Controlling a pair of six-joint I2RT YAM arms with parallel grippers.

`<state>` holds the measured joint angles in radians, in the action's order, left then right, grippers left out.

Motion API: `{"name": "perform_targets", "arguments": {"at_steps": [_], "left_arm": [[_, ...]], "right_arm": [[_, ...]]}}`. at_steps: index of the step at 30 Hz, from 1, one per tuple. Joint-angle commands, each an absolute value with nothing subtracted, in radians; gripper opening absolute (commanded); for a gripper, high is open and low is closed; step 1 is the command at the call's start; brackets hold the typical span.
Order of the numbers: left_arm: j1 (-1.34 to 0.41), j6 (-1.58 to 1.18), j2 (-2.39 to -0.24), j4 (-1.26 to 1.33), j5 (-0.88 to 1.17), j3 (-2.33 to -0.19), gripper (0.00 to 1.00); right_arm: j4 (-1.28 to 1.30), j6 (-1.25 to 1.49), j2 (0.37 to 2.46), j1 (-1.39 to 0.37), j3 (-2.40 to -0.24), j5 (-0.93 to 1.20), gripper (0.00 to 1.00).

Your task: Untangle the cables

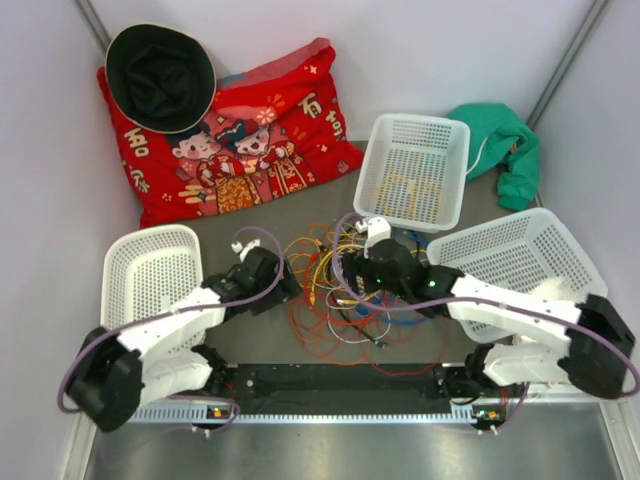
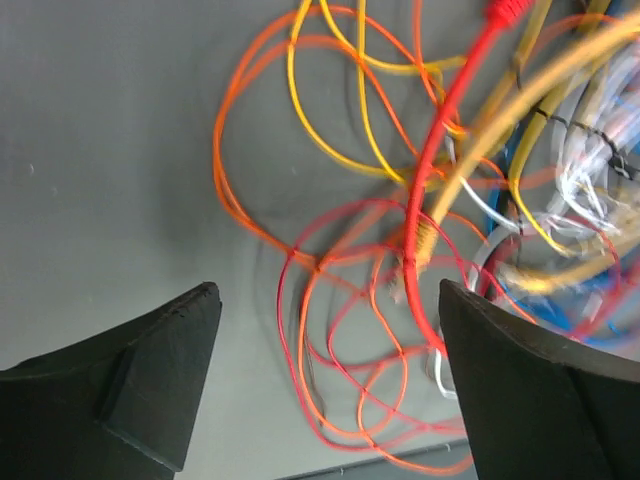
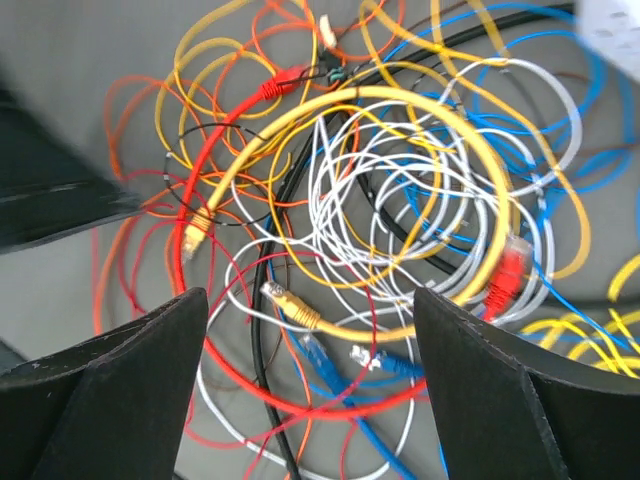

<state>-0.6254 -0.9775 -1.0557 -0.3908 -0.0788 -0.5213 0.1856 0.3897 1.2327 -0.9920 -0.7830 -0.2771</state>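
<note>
Your left pincer point(image 2: 328, 292) hangs wide open and empty over the left fringe of the cables point(image 1: 335, 300), which lie knotted in one heap on the table point(image 1: 255, 345). Your right pincer point(image 3: 310, 295) gapes just as empty above the heap's thick middle. You're choosing a grip, I'd judge: next, close on one outlying loop and draw it clear slowly.

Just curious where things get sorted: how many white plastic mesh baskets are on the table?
3. The left basket sits beside the left arm; the far basket lies beyond the tangle of coloured cables; the right basket is partly under the right arm. No others show.
</note>
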Motion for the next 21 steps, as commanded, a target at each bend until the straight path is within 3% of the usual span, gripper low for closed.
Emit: {"name": "perform_targets", "arguments": {"at_steps": [1,10,21], "left_arm": [[-0.627,-0.887,-1.230,-0.366,-0.162,-0.729,0.98],[-0.666,-0.753,-1.554,-0.506,-0.365,-0.988,0.96],[-0.756,-0.785,-1.761,-0.554,-0.436,-0.989,0.90]], "right_arm": [[0.221,0.445,1.045,-1.002,-0.733,-0.348,0.82],[0.327,0.472,0.868,-1.003,-0.655,-0.425,0.82],[0.357,0.474,0.802,-1.003,-0.627,-0.446,0.82]]}}
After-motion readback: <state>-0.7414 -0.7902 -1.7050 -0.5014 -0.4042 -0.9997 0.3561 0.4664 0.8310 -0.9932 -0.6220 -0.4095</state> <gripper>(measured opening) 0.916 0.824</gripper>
